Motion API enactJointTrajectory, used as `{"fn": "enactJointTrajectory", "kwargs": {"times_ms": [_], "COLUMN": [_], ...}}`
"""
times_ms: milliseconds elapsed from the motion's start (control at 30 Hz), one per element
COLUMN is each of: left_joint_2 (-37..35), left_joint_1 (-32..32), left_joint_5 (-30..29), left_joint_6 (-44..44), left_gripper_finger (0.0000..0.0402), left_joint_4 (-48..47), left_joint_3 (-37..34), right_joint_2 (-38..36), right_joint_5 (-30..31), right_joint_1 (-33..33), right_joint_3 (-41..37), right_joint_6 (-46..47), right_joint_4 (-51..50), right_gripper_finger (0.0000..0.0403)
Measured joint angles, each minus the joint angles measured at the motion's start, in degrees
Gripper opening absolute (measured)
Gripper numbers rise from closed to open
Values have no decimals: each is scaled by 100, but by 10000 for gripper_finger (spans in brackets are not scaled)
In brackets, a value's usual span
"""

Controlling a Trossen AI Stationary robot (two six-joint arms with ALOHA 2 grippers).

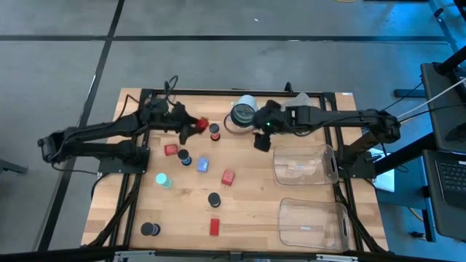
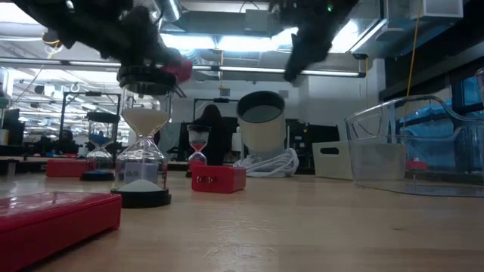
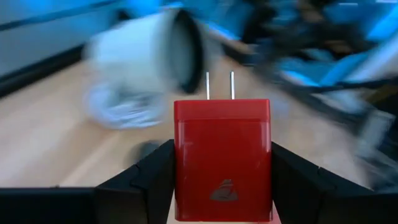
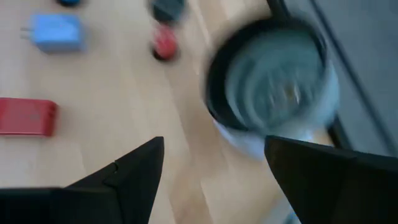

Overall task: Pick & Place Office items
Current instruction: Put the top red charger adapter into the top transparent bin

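My left gripper (image 1: 194,125) is shut on a red block (image 1: 202,125) with two metal prongs, above the far middle of the table. My right gripper (image 1: 261,140) hangs open in the air beside the large round white-and-dark thing (image 1: 243,113), touching nothing. The other office items stand on the wood: red blocks (image 1: 170,150) (image 1: 228,177) (image 1: 214,227), black discs (image 1: 184,156) (image 1: 214,199) (image 1: 149,229), a pale blue rectangle (image 1: 203,165), a teal round piece (image 1: 164,180) and a small red-topped piece (image 1: 214,131). My left gripper holds the red block by its two opposite side faces (image 3: 186,168), pinched between the two fingers (image 3: 149,171). The pronged end (image 3: 219,87) points away from the gripper. In the low view the block (image 2: 178,71) is lifted clear, high above the table.
Two clear plastic bins (image 1: 302,164) (image 1: 313,222) stand on the table's right side. A coiled white cord (image 2: 272,163) lies by the round thing. In the low view several of the pieces prove to be sand timers (image 2: 144,159). Bare wood shows along the near middle.
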Motion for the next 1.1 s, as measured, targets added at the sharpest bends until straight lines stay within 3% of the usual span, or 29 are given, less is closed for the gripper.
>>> {"fn": "enactJointTrajectory", "kwargs": {"times_ms": [200,367,533,700,867,1033,1100], "left_joint_2": [126,478,996,1416,1813,2130,2234], "left_joint_1": [-994,-1674,-2154,-2316,-2433,-2582,-2611], "left_joint_5": [160,154,156,152,247,261,261], "left_joint_6": [-7,-54,-92,-92,-149,-156,-158], "left_gripper_finger": [206,206,206,206,209,210,210], "left_joint_4": [885,1600,2371,2921,3537,3883,4055], "left_joint_3": [2,2,2,2,4,6,6], "right_joint_2": [0,0,0,78,211,310,362], "right_joint_5": [83,134,-26,-803,-949,-975,-1255], "right_joint_1": [714,1199,1435,1481,1501,1496,1492], "right_joint_3": [0,0,0,0,0,0,0], "right_joint_6": [-1841,-2741,-2586,-2116,-2292,-2599,-2595], "right_joint_4": [1108,1929,2397,2550,2822,3133,3208], "right_gripper_finger": [275,275,284,325,357,363,362]}}
